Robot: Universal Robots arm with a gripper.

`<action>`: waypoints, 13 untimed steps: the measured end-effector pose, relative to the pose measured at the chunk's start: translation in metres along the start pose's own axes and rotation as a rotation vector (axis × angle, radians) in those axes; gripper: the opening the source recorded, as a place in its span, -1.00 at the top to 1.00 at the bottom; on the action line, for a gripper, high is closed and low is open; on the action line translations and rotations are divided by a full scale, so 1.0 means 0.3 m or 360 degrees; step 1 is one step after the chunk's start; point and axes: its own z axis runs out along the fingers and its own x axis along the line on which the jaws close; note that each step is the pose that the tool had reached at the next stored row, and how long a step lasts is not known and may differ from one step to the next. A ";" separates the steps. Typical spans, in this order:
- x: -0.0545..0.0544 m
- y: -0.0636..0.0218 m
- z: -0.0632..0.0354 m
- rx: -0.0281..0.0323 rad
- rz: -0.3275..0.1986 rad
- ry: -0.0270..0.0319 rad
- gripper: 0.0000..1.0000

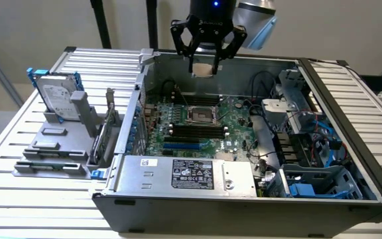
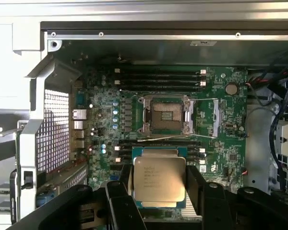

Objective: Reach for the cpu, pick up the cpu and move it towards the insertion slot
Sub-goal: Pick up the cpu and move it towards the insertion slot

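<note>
claw (image 1: 206,63) gripping the cpu (image 2: 159,179), lifted above the open case. pickup judged complete. cpu hangs over the board, apart from the slot (image 2: 166,119); travel to slot not finished.

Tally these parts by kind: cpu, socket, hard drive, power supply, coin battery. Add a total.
cpu: 1
socket: 1
hard drive: 1
power supply: 1
coin battery: 1
Total: 5
</note>
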 end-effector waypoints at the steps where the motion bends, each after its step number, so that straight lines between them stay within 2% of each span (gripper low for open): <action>1: -0.005 0.011 0.003 -0.00002 0.0000 -0.00025 -0.09; 8: -0.024 0.096 0.032 0.00001 -0.0001 -0.00132 -0.09; 13: -0.031 0.121 0.061 0.00003 -0.0001 -0.00145 -0.09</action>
